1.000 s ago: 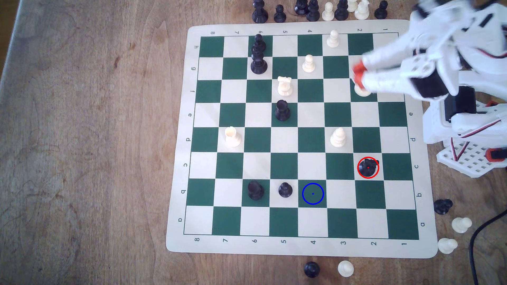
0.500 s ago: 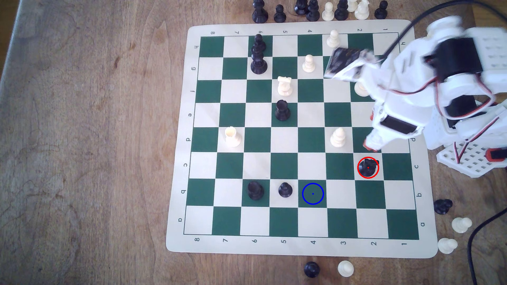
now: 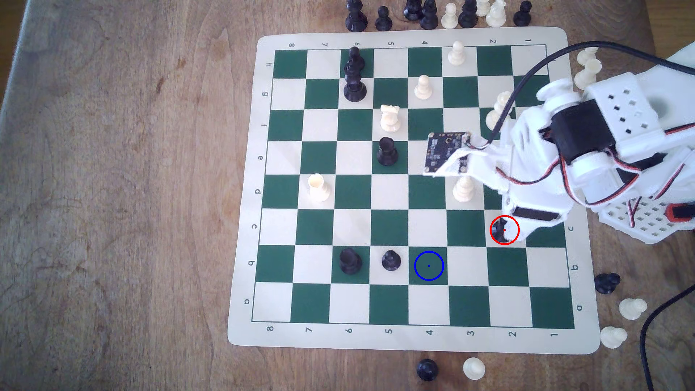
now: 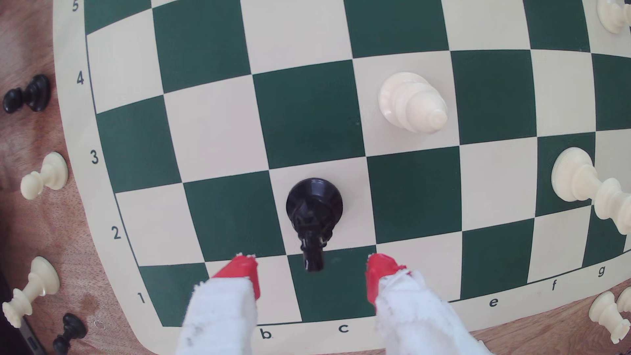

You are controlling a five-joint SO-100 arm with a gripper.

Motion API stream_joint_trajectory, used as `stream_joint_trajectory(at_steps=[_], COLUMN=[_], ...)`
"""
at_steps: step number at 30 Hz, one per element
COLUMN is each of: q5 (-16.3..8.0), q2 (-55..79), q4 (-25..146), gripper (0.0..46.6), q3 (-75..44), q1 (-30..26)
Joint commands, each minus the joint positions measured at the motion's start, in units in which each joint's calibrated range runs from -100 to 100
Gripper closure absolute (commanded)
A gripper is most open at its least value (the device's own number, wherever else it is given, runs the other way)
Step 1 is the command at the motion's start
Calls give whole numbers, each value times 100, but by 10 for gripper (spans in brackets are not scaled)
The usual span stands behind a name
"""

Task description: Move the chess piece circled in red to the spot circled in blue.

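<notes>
Knight (image 4: 314, 208): upright on its cream square at c2, inside the red ring, nothing gripping it
Gripper (image 4: 312, 273): jaws part open, empty, red tips either side of the knight's top and above it
Key relation: knight sits dead centre in the gap, just ahead of the tips, so a straight drop should bracket it
Spot (image 3: 428, 265): blue-ringed green square at b4, bare, well apart toward the exterior view's left

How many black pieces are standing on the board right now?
6: black pieces on h6, g6, e5, b6 and b5, plus the knight on c2 by the fingers. The arm may hide others.
</notes>
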Motion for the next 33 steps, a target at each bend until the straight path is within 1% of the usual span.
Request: stream_joint_trajectory(at_steps=[1, 6, 15, 19, 24, 26, 30, 33], q5=[5, 24, 5, -34, -54, -49, -20, -15], q2=[102, 263, 696, 840, 1069, 1103, 1112, 1069], q4=[-152, -299, -823, -971, -1052, -1052, -1028, -987], gripper=[323, 317, 332, 373, 378, 388, 441, 463], q3=[30, 130, 330, 348, 357, 366, 402, 420], q1=[-111, -119, -205, -291, -392, -392, -377, -353])
